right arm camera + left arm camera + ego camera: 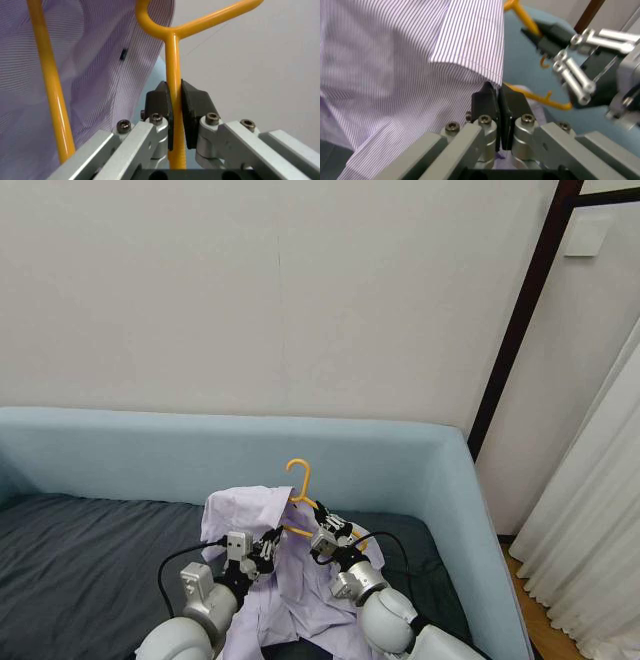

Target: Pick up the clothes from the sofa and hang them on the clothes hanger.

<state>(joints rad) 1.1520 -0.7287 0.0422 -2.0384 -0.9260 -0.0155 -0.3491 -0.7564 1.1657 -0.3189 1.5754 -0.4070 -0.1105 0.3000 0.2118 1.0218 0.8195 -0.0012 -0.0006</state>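
Observation:
A lilac pin-striped shirt (262,572) hangs over a yellow hanger (300,486) above the sofa seat. My left gripper (268,548) is shut on the shirt's edge; in the left wrist view its fingers (490,103) pinch the striped fabric (410,56). My right gripper (338,532) is shut on the hanger's bar; in the right wrist view the fingers (192,103) clamp the yellow rod (172,60), with the shirt (95,75) draped beside it. The right gripper (557,45) and hanger (540,97) also appear in the left wrist view.
The light-blue sofa (380,455) has a dark grey seat cushion (80,565). A plain wall rises behind it. A dark door frame (515,320) and white curtains (595,510) stand to the right.

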